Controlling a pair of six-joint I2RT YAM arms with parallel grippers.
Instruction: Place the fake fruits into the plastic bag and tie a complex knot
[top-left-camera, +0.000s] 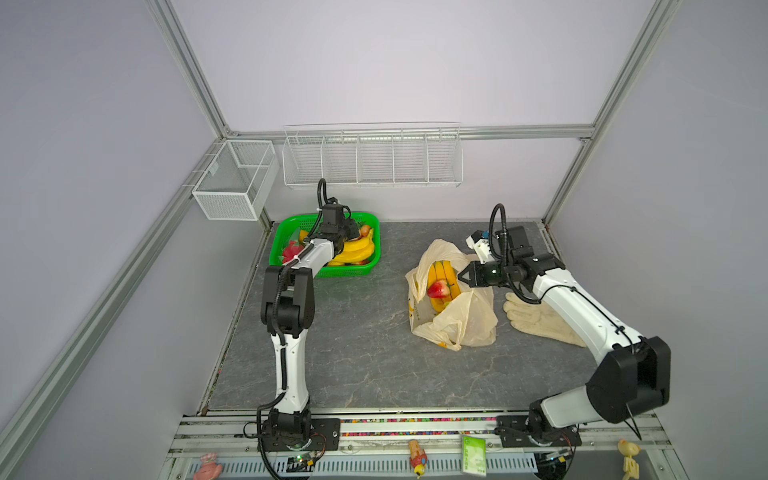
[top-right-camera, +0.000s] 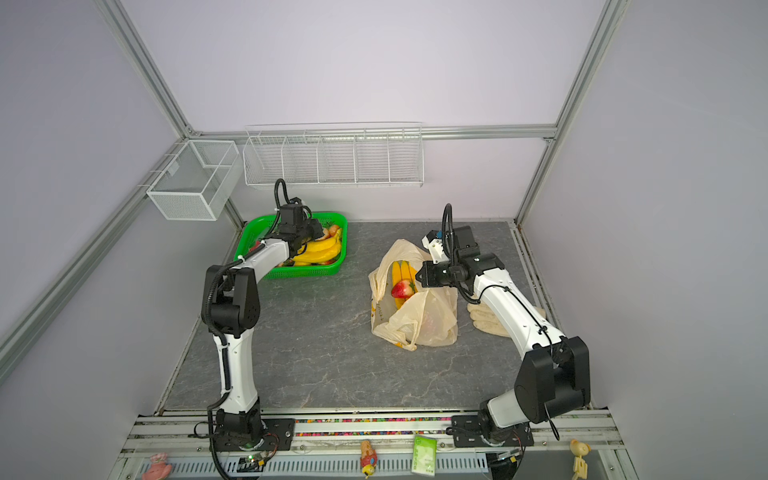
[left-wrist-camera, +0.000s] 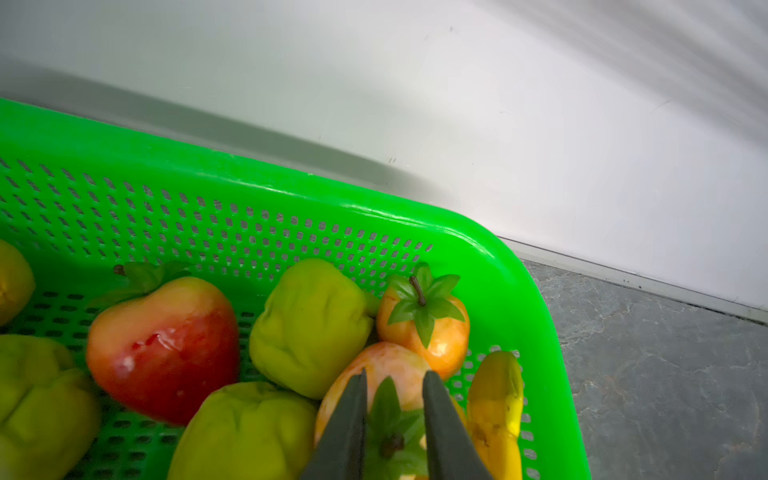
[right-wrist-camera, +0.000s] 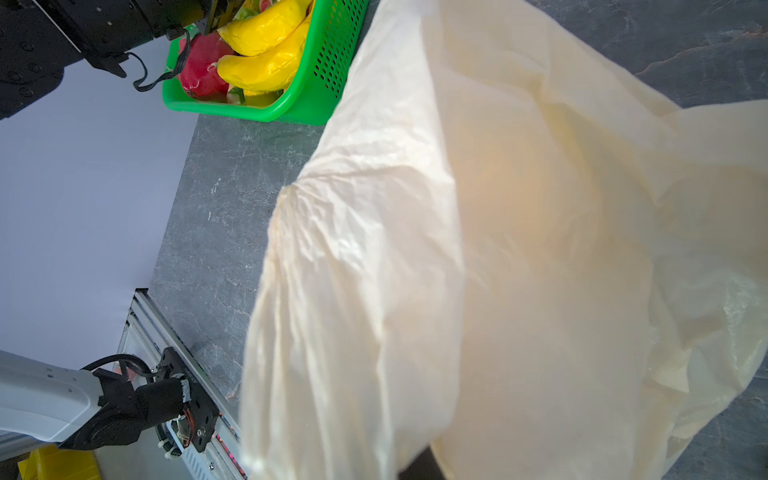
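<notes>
While right claw (top-left-camera: 459, 276) pinches bag (top-left-camera: 469, 320) rim | left claw (left-wrist-camera: 395, 372) straddles fruit (left-wrist-camera: 390, 357) top, basket (top-left-camera: 353, 270) at 10 o'clock | grip? can't tell

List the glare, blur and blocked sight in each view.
Left wrist view: the left tool looms dark and soft; glare streaks the green basket's rim. Right wrist view: the plastic bag fills most of the frame, blurred near the lens. Both top views: evenly lit, sharp.

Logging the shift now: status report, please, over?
Left fingers straddle leafy-topped orange fruit in green basket, grip unconfirmed. Right fingers shut on plastic bag rim. Bananas, strawberry bagged. Glove beside bag.
</notes>
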